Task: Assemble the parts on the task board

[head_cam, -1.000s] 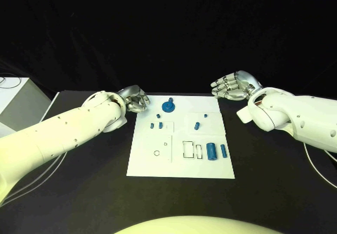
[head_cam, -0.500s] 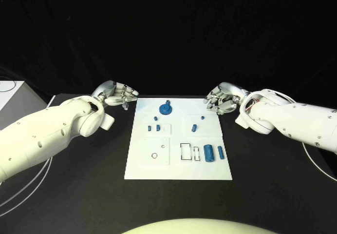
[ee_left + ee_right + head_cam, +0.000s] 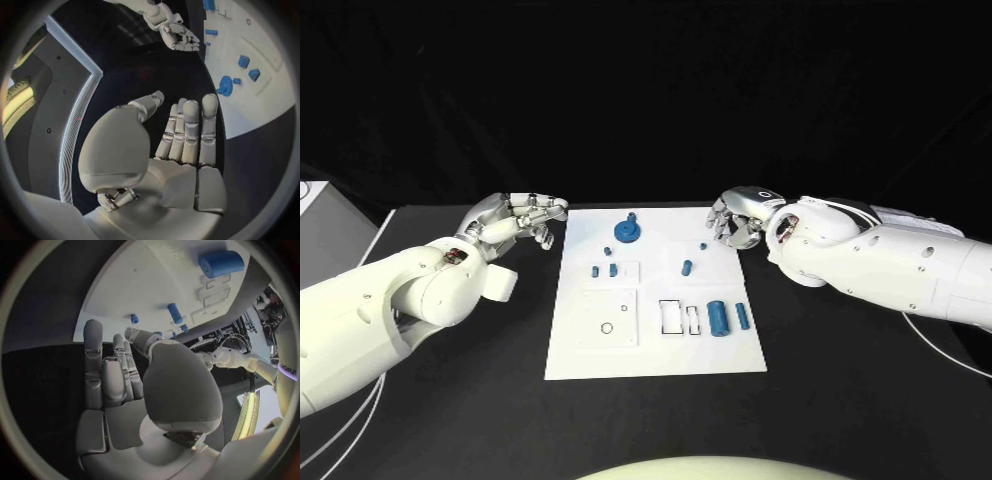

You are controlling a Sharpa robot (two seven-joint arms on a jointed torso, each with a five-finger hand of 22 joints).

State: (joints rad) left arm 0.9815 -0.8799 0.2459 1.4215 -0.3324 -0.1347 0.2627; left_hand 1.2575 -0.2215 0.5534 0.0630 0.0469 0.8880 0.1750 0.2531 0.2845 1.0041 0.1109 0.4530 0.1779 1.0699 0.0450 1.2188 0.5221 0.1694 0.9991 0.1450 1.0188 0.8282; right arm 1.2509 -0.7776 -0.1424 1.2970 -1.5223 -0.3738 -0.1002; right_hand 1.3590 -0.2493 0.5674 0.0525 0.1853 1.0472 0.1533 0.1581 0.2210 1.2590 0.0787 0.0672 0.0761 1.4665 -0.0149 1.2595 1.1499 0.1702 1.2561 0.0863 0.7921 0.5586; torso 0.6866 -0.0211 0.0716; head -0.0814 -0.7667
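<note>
The white task board (image 3: 661, 355) lies in the middle of the black table. A round blue part (image 3: 630, 232) sits near its far edge, several small blue parts (image 3: 687, 267) lie further in, and two blue cylinders (image 3: 718, 318) rest at its right beside empty slots. My left hand (image 3: 519, 218) hovers just off the board's far left corner, fingers spread, holding nothing. My right hand (image 3: 740, 217) hangs at the far right corner, also holding nothing. In the left wrist view the left hand (image 3: 181, 145) shows straight fingers, with the round part (image 3: 225, 85) beyond. The right wrist view shows the right hand (image 3: 119, 385) with curled fingers and a cylinder (image 3: 220, 263) ahead.
A white box (image 3: 312, 200) stands at the table's far left edge. A small dark ring (image 3: 607, 327) marks the board's left half. Bare black table lies on both sides of the board and in front of it.
My left hand has risen near the board's far left corner. My right hand has come down to the board's far right corner. The camera has shifted.
</note>
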